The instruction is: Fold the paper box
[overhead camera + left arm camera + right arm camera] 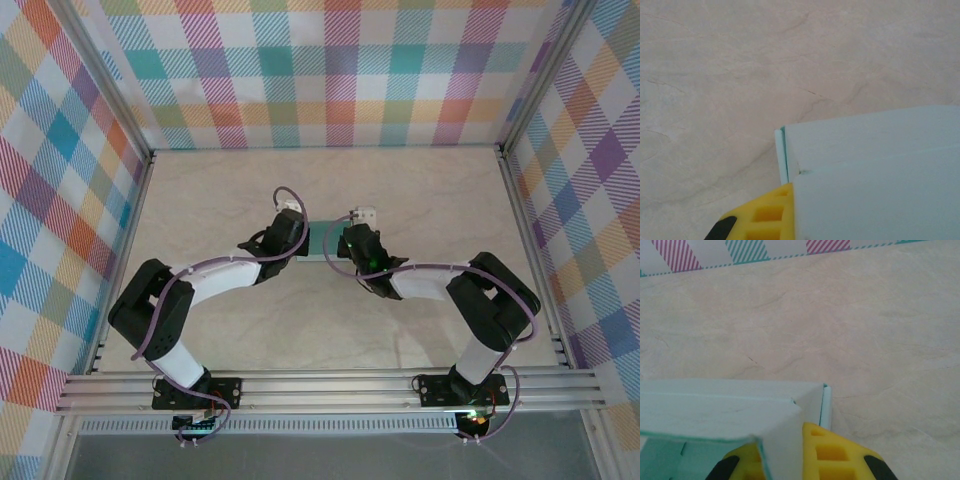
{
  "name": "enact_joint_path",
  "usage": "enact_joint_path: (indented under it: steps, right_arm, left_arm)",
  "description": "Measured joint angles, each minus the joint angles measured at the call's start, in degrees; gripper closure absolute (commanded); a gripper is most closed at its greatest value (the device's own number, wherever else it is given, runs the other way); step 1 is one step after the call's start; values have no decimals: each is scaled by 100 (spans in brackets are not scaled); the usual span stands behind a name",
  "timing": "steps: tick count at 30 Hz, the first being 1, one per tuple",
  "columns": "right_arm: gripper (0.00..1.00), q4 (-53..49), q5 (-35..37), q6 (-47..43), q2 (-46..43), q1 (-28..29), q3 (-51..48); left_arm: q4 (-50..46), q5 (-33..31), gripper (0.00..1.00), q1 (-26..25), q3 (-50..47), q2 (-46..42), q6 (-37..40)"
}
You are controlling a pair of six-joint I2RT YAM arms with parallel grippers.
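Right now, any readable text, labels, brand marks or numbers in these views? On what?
None readable.
paper box: plain pale blue card, no print.
table: marbled pattern, no writing.
walls: plaid pattern, no writing.
small board at the left arm's base: any marking is too small to read.
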Motion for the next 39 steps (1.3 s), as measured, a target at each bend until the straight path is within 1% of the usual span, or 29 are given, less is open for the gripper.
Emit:
enact_joint_path:
  steps: [2, 5, 8, 9, 11, 13, 16, 19, 23, 26, 28, 31, 33, 36, 39]
  right_arm:
    - [100, 289, -26, -57, 31, 0, -146]
    - [94, 654, -96, -192, 120, 0, -271]
    - [80, 824, -251, -345, 151, -2, -356]
    - [74, 826, -339, -402, 151, 0, -385]
    - [56, 782, -509, -496, 116, 13, -474]
    - [43, 695, -621, -568, -48, 28, -619]
    - [34, 487, -702, -612, -573, 37, -876]
    - [30, 354, -693, -619, -1176, 37, -1110]
    - [28, 26, -647, -623, -2048, 37, -1331]
    - [26, -286, -605, -627, -2645, 37, -1266]
    - [24, -761, -564, -595, -2793, -9, -940]
    - [23, -1711, -586, -365, -2538, -208, 66]
    - [23, -2308, -588, -170, -2103, -393, 872]
    - [21, -2881, -588, -2, -1425, -555, 1668]
    - [21, -3298, -675, 72, -881, -581, 1950]
  left_arm:
    - [284, -107, 100, -48, -175, 0, 26]
    - [669, -271, 100, -118, -422, 2, 50]
    - [890, -422, 100, -136, -568, 2, 52]
    - [922, -433, 100, -136, -588, 2, 55]
    - [977, -435, 100, -136, -612, 2, 81]
    - [984, -435, 100, -138, -612, 7, 111]
    - [999, -448, 100, -144, -603, 26, 136]
    - [1003, -509, 100, -192, -544, 101, 155]
    - [1019, -590, 100, -256, -498, 175, 181]
    - [1019, -616, 100, -271, -496, 179, 201]
    - [1019, -625, 99, -275, -496, 181, 201]
    - [1019, -625, 96, -278, -496, 181, 201]
    - [1019, -623, 93, -280, -496, 181, 201]
    - [1003, -568, 78, -293, -503, 181, 208]
    - [994, -496, 64, -328, -555, 179, 203]
